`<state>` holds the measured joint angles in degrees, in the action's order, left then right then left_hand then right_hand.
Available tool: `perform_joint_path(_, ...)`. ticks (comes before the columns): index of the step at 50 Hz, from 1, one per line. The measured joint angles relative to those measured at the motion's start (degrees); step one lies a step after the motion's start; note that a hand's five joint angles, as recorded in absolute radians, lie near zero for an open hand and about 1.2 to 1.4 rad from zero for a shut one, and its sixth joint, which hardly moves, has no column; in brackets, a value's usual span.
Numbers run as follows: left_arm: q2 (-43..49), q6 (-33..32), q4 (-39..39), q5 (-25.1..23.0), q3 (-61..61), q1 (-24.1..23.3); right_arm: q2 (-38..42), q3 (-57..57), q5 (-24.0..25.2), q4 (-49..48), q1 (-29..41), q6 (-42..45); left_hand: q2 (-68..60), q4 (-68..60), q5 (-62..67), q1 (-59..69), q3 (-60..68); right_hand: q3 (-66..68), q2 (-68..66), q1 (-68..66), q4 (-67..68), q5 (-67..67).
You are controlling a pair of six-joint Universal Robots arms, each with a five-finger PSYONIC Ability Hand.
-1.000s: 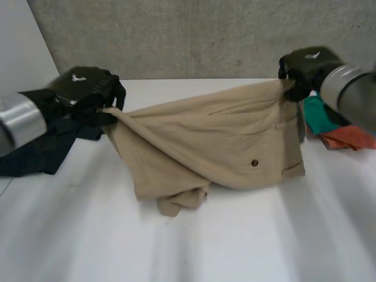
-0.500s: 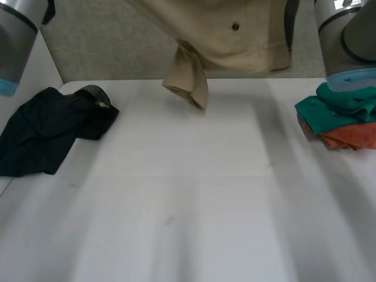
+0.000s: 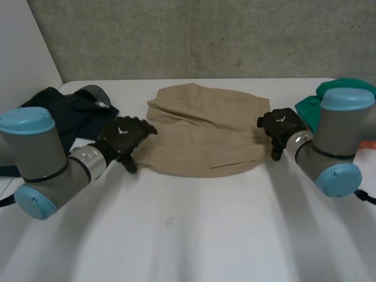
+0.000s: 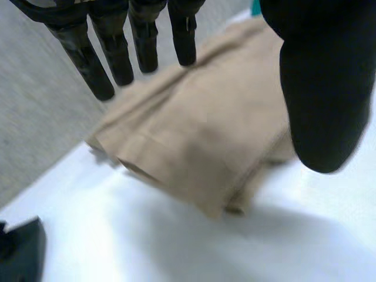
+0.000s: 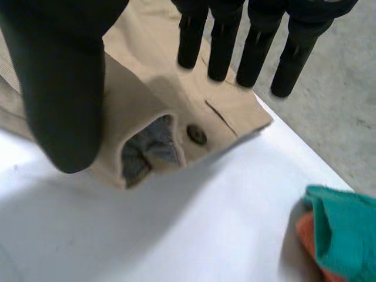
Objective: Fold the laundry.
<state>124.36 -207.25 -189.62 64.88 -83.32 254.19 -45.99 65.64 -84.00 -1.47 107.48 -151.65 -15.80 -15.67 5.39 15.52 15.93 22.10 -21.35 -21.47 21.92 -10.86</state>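
Observation:
Tan shorts [image 3: 202,130] lie folded on the white table [image 3: 194,235], in the middle toward the back. My left hand [image 3: 124,136] hovers at their left edge, fingers [image 4: 144,44] straight and spread, thumb apart, holding nothing. In the left wrist view the folded shorts [image 4: 205,126] lie below the fingertips. My right hand [image 3: 281,126] is at the shorts' right edge, open as well. The right wrist view has its fingers [image 5: 258,50] straight above a corner of the shorts [image 5: 147,100] with a dark button [image 5: 196,134] and the grey lining showing.
A dark navy garment [image 3: 64,114] lies at the back left of the table. A pile with green cloth [image 3: 314,106] over orange cloth [image 5: 308,238] sits at the right, close behind my right arm. A grey wall stands behind the table.
The shorts, held up high by both hands half a second ago, now lie folded on the table. Both hands have let go and opened.

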Motion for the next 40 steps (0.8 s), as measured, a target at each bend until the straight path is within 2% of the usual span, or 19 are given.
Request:
perform_joint_path(2, -1.09, -1.90, 3.96, 0.22, 0.25, 0.20, -1.05, 1.09, -2.33, -0.95, 0.12, -0.90, 3.38, 3.79, -2.42, -3.33, -3.20, -6.91, 6.32, 6.15, -6.59, 6.56)
perform_joint_path(4, -2.05, -2.78, 6.37, 0.30, 0.40, 0.41, -1.98, 1.62, -3.54, -1.22, 0.10, -1.55, 3.80, 4.14, -2.42, -3.40, -3.43, -9.06, 8.57, 8.15, -8.42, 7.72)
perform_joint_path(6, -5.23, -4.13, 12.31, 0.26, 0.70, 1.20, -5.12, 2.99, -5.87, -1.25, -0.16, -3.43, 4.01, 4.17, -2.42, -3.40, -3.46, -9.91, 9.30, 8.62, -9.42, 7.72)
perform_joint_path(13, -13.27, -3.41, 21.25, -0.28, 0.93, 3.55, -14.88, 7.91, -6.89, 1.40, -1.61, -7.63, 4.01, 4.17, -2.42, -3.40, -3.46, -9.91, 9.30, 8.62, -9.42, 7.72)
perform_joint_path(20, -17.51, 3.40, 22.43, 1.04, 1.08, 4.65, -22.43, 13.70, -4.58, 5.67, -2.60, -7.88, 3.40, 3.58, -2.19, -3.19, -3.32, -8.63, 7.86, 7.74, -8.30, 6.73)
perform_joint_path(26, -14.21, 9.42, 21.85, 5.00, 2.22, 2.67, -26.20, 19.82, -1.67, 7.67, -2.02, -4.79, -2.49, -2.74, 3.06, 2.96, 2.12, 4.05, -4.60, -5.08, 4.08, -5.69)
perform_joint_path(29, -11.19, 9.85, 22.00, 7.19, 3.07, 0.93, -26.61, 22.58, -0.39, 7.47, -1.46, -2.97, -10.08, -9.81, 10.24, 11.07, 9.27, 13.21, -14.48, -14.38, 13.35, -14.58)
perform_joint_path(33, -7.79, 9.57, 22.44, 9.61, 3.68, -1.43, -25.88, 25.28, 0.99, 6.55, -1.00, -1.03, -25.44, -25.28, 25.44, 27.19, 24.88, 20.53, -21.38, -21.26, 20.60, -21.51)
perform_joint_path(40, -6.22, 9.40, 22.90, 11.40, 2.77, -4.32, -22.68, 27.33, 3.70, 4.09, -1.30, 0.16, -31.83, -31.90, 31.83, 32.07, 31.56, 21.58, -22.26, -22.24, 21.68, -22.57)
